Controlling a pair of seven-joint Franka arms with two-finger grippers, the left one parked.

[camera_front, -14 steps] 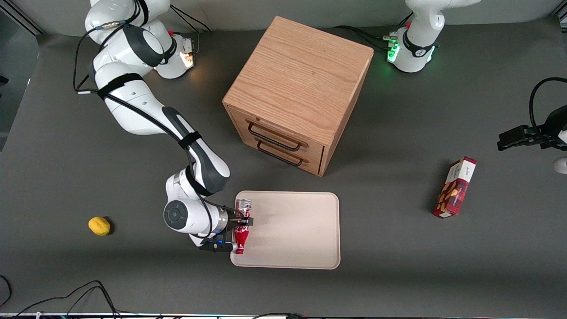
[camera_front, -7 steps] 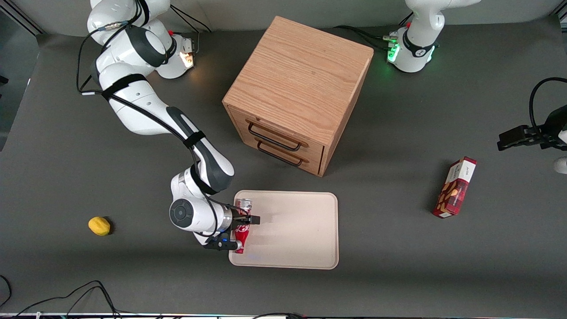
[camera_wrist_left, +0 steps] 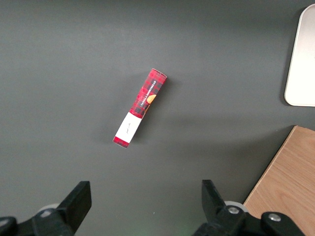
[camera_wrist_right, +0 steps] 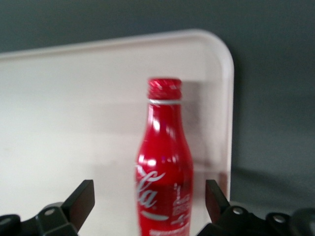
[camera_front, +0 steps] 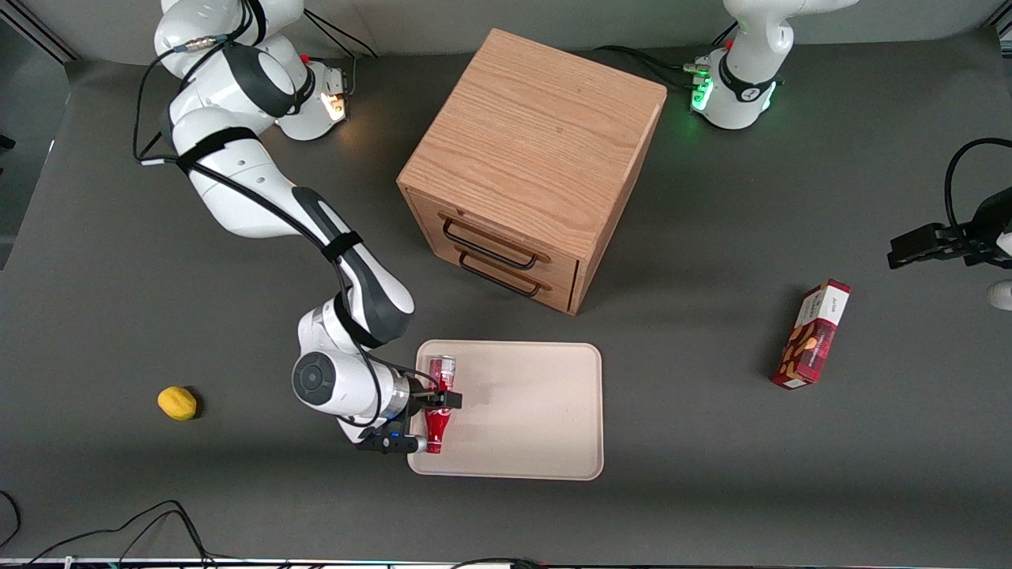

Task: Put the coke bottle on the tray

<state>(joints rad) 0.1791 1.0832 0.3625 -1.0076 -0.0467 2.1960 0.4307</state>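
As far as the front view goes: here's the rundown, one thing per line.
coke bottle (camera_front: pixel 435 431): on its side, by the looks of it, over the tray's end toward the working arm; silvery base far from the camera, red cap near.
tray (camera_front: pixel 538 411): sits near the camera, in front of the wooden drawer cabinet (camera_front: pixel 530 166).
gripper (camera_front: pixel 444 399): reaches down from above over the bottle's middle, just above the tray.
other stuff: a lemon (camera_front: pixel 177 402) toward the working arm's end of the table, a red snack box (camera_front: pixel 814 334) toward the parked arm's end.
left wrist view: mostly the snack box (camera_wrist_left: pixel 140 108) flat on the dark table, plus one tray (camera_wrist_left: pixel 301 64) corner and a bit of cabinet (camera_wrist_left: pixel 288 182).
right wrist view: bottle (camera_wrist_right: pixel 165 162) dead centre against the tray (camera_wrist_right: pixel 74 108), cap pointing away from the gripper (camera_wrist_right: pixel 148 196).
fingers (camera_wrist_right: pixel 81 201): spread wide, with a clear gap on each side of the bottle, so nothing is pinched.
handling: my guess is light, rigid and smooth, so slippery, and round enough to roll (that low rim helps).
where to grab: the wide labelled body, not the narrow neck.
progress: looks basically placed, if it's truly resting there.
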